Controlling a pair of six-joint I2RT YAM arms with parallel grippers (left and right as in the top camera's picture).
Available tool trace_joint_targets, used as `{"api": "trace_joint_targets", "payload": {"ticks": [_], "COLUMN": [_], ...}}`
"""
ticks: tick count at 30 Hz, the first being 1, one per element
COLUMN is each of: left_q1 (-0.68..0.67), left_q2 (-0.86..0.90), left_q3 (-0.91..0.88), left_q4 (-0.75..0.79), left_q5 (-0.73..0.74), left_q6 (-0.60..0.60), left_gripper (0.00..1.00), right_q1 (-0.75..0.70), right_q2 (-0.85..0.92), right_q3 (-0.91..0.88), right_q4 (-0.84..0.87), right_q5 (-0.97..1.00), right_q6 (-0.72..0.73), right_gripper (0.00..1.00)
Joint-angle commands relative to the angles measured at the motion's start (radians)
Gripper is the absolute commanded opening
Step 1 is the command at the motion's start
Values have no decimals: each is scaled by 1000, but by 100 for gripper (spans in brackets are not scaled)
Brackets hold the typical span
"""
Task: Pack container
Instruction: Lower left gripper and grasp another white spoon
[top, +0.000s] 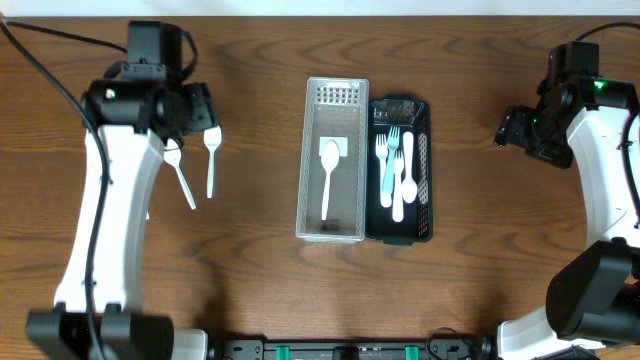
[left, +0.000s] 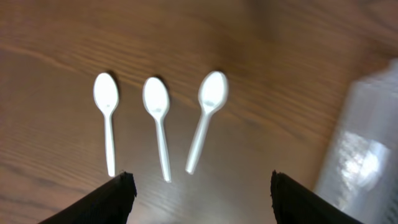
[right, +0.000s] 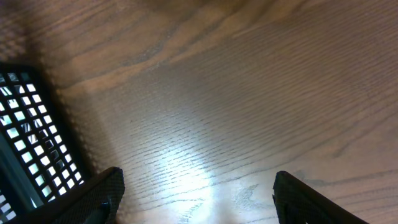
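The clear container (top: 345, 205) lies at the middle of the worktop (top: 250, 280), its long side running from the far edge toward the near edge. One white spoon (top: 327, 180) lies inside it, bowl toward the far edge. Just beside its right wall is the black mesh tray (top: 426, 170), which holds a teal fork (top: 389, 170) among white cutlery (top: 407, 185).

The left claw (left: 200, 186) hangs over the left part of the worktop, toward the far edge, its fingers (left: 118, 199) spread wide with nothing between them. Under it, flat on the wood, lie three loose spoons: the left spoon (left: 106, 93), the middle spoon (left: 155, 98) and the right spoon (left: 212, 91). They lie side by side and apart from one another, bowls away from the wrist camera; the right one is tilted, the other two are nearly parallel. None touches the claw. At the right border of the left wrist view the container's wall shows as a blur. From overhead only two of these spoons show clear of the arm.

The right claw (right: 199, 180) hovers near the right edge of the worktop, to the right of the tray and apart from it, also spread wide and holding nothing; wood grain shows beneath it, with a corner of the mesh tray at the left of its view
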Motion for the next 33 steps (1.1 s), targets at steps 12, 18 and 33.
{"api": "trace_joint_targets", "payload": {"ticks": [12,18,33], "left_q1": [52,55,55], "left_q2": [417,519,581], "left_q3": [-26,-26,-27], "left_q4": [87,88,102], "left_q5": [108,124,171], "left_q6": [160,187,251], "left_gripper": [79,81,71], "right_q1": [-3,-3,-3], "right_q2": [1,1,1], "right_q3": [1,1,1], "right_q4": [0,0,-2], "right_q5": [-3,-3,-3], "right_q6": [-13,-19,-24], "right_gripper": [80,80,80]}}
